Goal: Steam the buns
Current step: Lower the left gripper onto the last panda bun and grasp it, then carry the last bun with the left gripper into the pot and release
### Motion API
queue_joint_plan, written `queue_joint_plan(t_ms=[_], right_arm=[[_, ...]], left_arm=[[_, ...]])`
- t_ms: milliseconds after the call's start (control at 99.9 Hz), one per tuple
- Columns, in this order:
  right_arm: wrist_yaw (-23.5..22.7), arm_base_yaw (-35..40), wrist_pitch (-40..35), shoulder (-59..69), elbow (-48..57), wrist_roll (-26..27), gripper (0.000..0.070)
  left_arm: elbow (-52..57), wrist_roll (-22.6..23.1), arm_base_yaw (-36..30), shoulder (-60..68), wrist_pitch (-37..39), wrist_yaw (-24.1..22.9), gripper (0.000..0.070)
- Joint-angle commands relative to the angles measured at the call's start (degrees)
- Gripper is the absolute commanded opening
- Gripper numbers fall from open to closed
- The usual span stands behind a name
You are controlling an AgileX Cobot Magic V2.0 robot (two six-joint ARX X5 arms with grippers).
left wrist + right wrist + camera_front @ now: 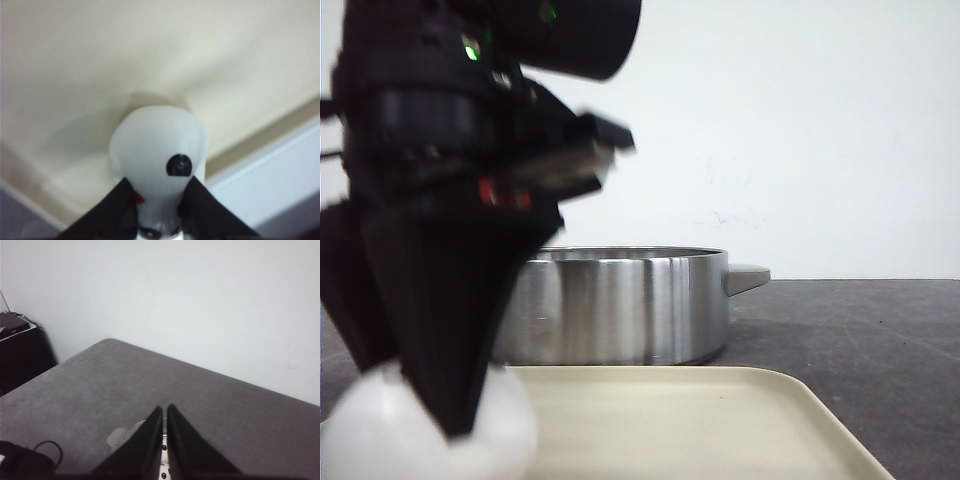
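Left pincer [440,420] around one bun [430,430] on tray [720,420].

No text, label, brand, number or sign can be read in any view. The glossy white dome-shaped bun [157,150] carries only painted black face marks and a small red spot, not lettering.

Gripper: left gripper [159,212], black fingers [117,210] closed against both sides of a bun.
Held item: white glossy bun [157,150], dome-shaped, one black eye patch visible, small red mark beside one finger.
Surface: cream tray [100,65] beneath the bun.
Tray edge: raised rim running diagonally, pale surface beyond it.
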Motion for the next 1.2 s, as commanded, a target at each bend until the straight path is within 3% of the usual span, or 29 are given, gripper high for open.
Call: queue_joint_plan(t_ms=[0, 120, 190, 250, 401, 751, 1112, 1192], right_arm=[[0.1, 0.5, 0.4, 0.5, 1.0, -0.1, 0.0006], [0.1, 0.5, 0.5, 0.5, 1.0, -0.1, 0.0006], [0.1, 0.5, 0.5, 0.5, 1.0, -0.1, 0.0006], [0.1, 0.5, 0.5, 0.5, 1.0, -0.1, 0.0006], [0.1, 0.5, 0.5, 0.5, 1.0, -0.1, 0.0006], [0.1, 0.5, 0.4, 0.9, 1.0, 1.0, 0.0006], [0.3, 0.5, -2.6, 0.9, 1.0, 3.3, 0.0006], [0.5, 0.5, -3.4, 0.8, 1.0, 4.0, 0.0006]], left_arm=[[4.8, 1.2, -0.6, -3.0, 0.1, 0.1, 0.0], [13.0, 0.6, -0.6, -7.5, -1.7, -1.0, 0.0], [18.7, 0.7, -0.1, -8.4, -2.9, -4.6, 0.0002], [23.4, 2.3, 1.3, -8.3, -4.7, -6.9, 0.0002], [30.6, 6.4, 6.7, -6.1, -6.2, -7.1, 0.0002], [31.8, 15.9, 20.0, 8.0, -4.2, -9.2, 0.0002], [31.9, 17.5, 24.7, 23.0, 0.7, -9.6, 0.0004], [31.9, 17.5, 24.7, 24.5, 1.3, -9.6, 0.0067]])
